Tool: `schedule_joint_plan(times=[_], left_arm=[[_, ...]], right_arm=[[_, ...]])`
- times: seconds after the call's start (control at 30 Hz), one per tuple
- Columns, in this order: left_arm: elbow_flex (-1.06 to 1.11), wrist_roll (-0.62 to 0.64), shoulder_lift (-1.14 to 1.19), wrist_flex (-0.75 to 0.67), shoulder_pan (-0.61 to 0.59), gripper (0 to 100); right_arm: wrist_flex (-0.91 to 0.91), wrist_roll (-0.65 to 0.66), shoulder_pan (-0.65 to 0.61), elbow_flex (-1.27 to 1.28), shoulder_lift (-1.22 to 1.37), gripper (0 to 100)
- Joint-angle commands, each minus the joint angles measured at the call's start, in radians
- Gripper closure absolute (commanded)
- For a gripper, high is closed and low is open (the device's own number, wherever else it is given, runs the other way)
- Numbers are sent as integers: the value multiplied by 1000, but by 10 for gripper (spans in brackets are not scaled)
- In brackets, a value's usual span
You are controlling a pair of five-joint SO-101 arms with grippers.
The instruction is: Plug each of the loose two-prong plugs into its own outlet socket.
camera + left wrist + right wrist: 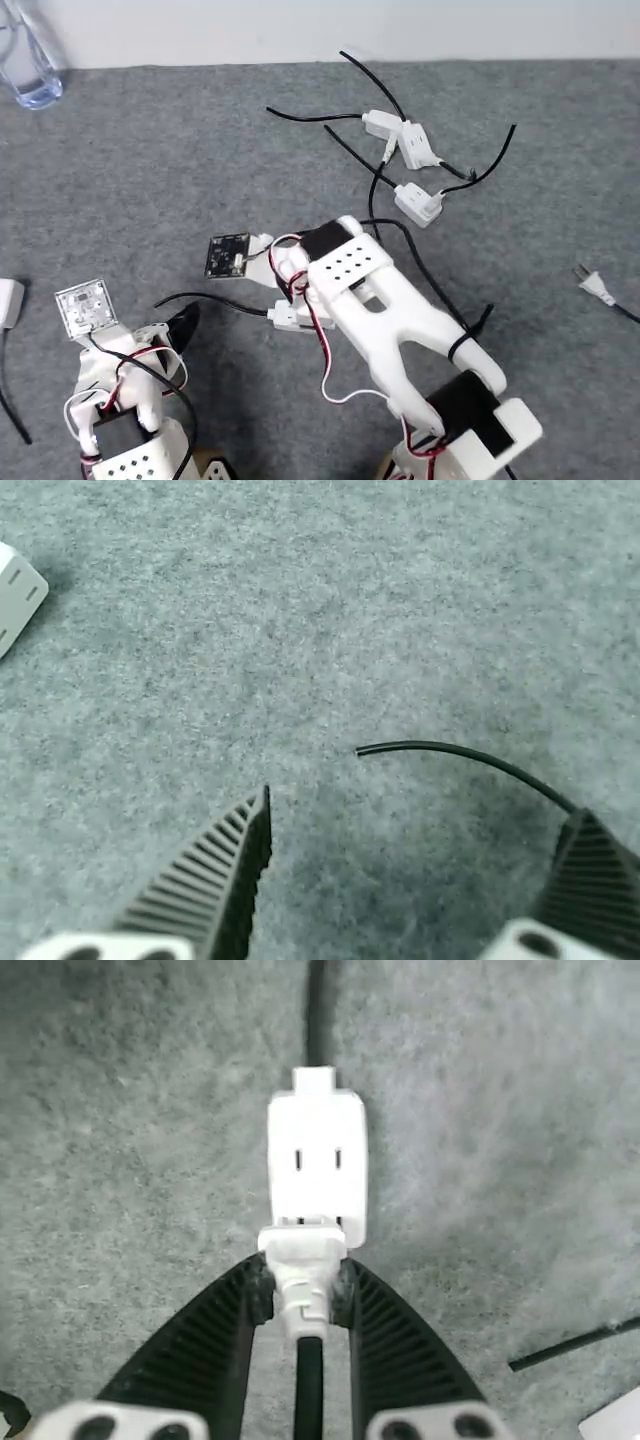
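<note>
A: What does the overhead camera give you?

B: The right arm (390, 300) reaches over the middle of the grey worktop (150, 170). A white socket (285, 318) lies at its tip, and its black cord (215, 303) trails towards the left hand (184, 327). Farther back, a seated plug (380, 124) is in the top socket (415, 145), and another filled socket (420, 203) lies just below. An edge socket (8, 302) sits far left. A loose plug (597, 286) lies well apart at the right.

A: And the left wrist camera?

B: The left hand is wide open and empty. Its jaws stand apart over the worktop, and the black cord's free end lies between them.

A: The right wrist camera?

B: The right hand (303, 1275) is clamped on a white plug (302, 1245), whose cord runs back between the fingers. The plug's face butts against the end of the white socket. I can't tell whether the prongs are in or only resting at the slots.

A: What could go wrong?

B: I think nothing braces that socket, so a push may just slide it across the worktop. If the prongs sit slightly off the slots, the plug could tilt in the grip or slip back. Then two plugs would be left unplugged.
</note>
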Motion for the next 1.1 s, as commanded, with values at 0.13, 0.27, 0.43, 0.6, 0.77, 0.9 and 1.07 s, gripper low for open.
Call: schedule_joint_plan(times=[0.13,0.27,0.43,0.6,0.77,0.9,1.07], left_arm=[[-12,-8,-14,2,-5,582],[-12,-8,-14,2,-5,582],[-12,-8,-14,2,-5,582],[-12,-8,-14,2,-5,582],[-12,-8,-14,2,-5,582],[-12,-8,-14,2,-5,582],[-12,-8,-14,2,-5,582]], right_arm=[[4,-5,8,0,-4,991],[2,-2,25,-6,-7,991],[5,14,28,-29,-7,991],[2,14,30,-31,-4,991],[-12,18,31,-37,48,991],[-48,17,33,-38,97,991],[-30,18,35,-72,94,991]])
